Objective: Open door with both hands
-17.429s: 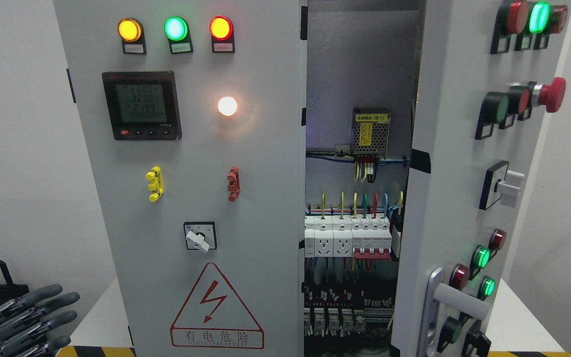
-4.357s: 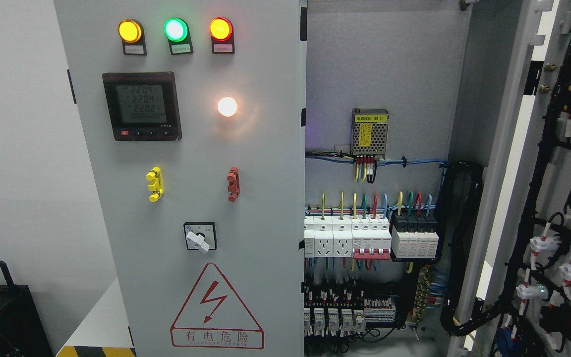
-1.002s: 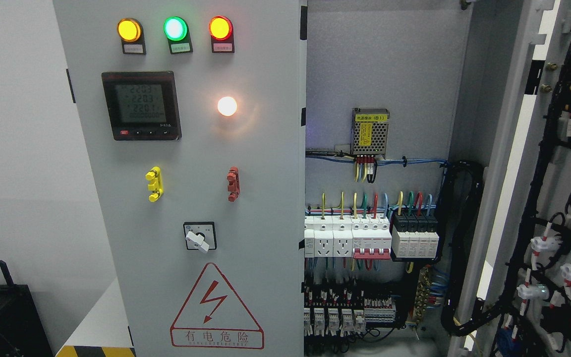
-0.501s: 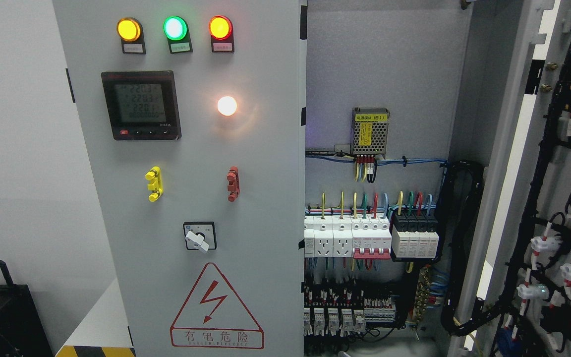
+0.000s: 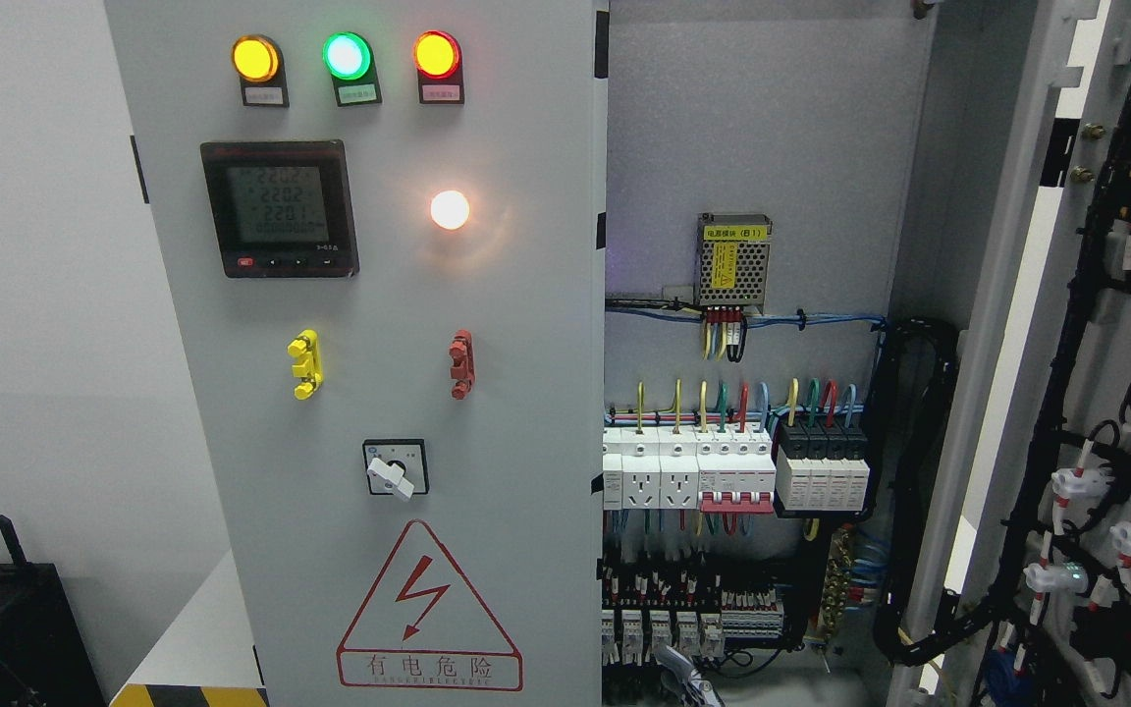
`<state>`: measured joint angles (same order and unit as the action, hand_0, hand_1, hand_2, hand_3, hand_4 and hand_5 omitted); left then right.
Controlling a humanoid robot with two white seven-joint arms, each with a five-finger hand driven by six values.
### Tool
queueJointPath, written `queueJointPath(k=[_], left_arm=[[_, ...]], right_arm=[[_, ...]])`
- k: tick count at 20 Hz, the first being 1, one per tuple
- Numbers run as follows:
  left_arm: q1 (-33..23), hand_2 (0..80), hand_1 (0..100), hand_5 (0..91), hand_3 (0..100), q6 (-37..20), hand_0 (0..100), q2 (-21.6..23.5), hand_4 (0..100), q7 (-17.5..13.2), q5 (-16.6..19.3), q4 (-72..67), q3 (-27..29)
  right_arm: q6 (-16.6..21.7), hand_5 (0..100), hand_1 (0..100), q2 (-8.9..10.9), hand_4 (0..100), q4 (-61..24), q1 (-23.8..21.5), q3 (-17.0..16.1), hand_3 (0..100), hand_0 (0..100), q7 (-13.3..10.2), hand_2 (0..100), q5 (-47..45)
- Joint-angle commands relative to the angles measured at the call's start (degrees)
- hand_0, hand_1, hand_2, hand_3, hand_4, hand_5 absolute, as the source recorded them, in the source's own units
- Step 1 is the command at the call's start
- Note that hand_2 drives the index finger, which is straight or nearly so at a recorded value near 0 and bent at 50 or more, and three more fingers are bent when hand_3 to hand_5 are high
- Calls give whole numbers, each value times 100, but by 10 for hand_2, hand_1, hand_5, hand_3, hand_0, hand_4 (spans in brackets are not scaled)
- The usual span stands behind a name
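Two doors front this cabinet. The right door [image 5: 1130,324] stands swung wide at the right edge of the frame, with its wired inner face showing. The left door [image 5: 516,324] fills the centre-left and looks shut, its lamps and meter [image 5: 279,208] lit.

Only a grey sliver of what looks like a hand [image 5: 688,679] shows at the bottom edge, just right of centre. I cannot tell which arm it belongs to, nor whether its fingers are apart, together or clamped on anything.

The risk lies in where that sliver sits. It is just in front of the low rows of terminal blocks [image 5: 664,628], below the breakers [image 5: 737,471], and the lit lamps suggest the cabinet is live. A reach for the left door's free edge that drifts inward could snag loose wires [image 5: 723,668] or flip a breaker.

The left door shows no handle here, so a grip on its thin edge may slip. If the open door swings back, its cable harness [image 5: 1066,412] could catch an arm.
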<state>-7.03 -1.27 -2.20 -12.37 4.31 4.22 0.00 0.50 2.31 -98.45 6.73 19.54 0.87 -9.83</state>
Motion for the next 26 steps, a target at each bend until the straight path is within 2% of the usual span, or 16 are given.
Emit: queueJointPath(k=[1,4,9,13,26], left_arm=[[0,0,0,0,0,4,0,0,31,-2,0,0,35],[0,0,0,0,0,4,0,0,31,-2,0,0,35],[0,0,0,0,0,4,0,0,31,-2,0,0,35],[0,0,0,0,0,4,0,0,30,-2,0,0,35],[0,0,0,0,0,4,0,0,30,-2,0,0,35]], right_arm=[[-23,0,0,-90,0,511,381,-3,0,0,0,0,-2],[-190,0,0,-91,0,581,592,-29,0,0,9,0,-19],[-217,0,0,-82,0,906,864,-38,0,0,9,0,-37],[-401,0,0,-73,0,1179,1145,-38,0,0,9,0,-695],[-419,0,0,-3,0,1425,1506,-11,0,0,27,0,-740]])
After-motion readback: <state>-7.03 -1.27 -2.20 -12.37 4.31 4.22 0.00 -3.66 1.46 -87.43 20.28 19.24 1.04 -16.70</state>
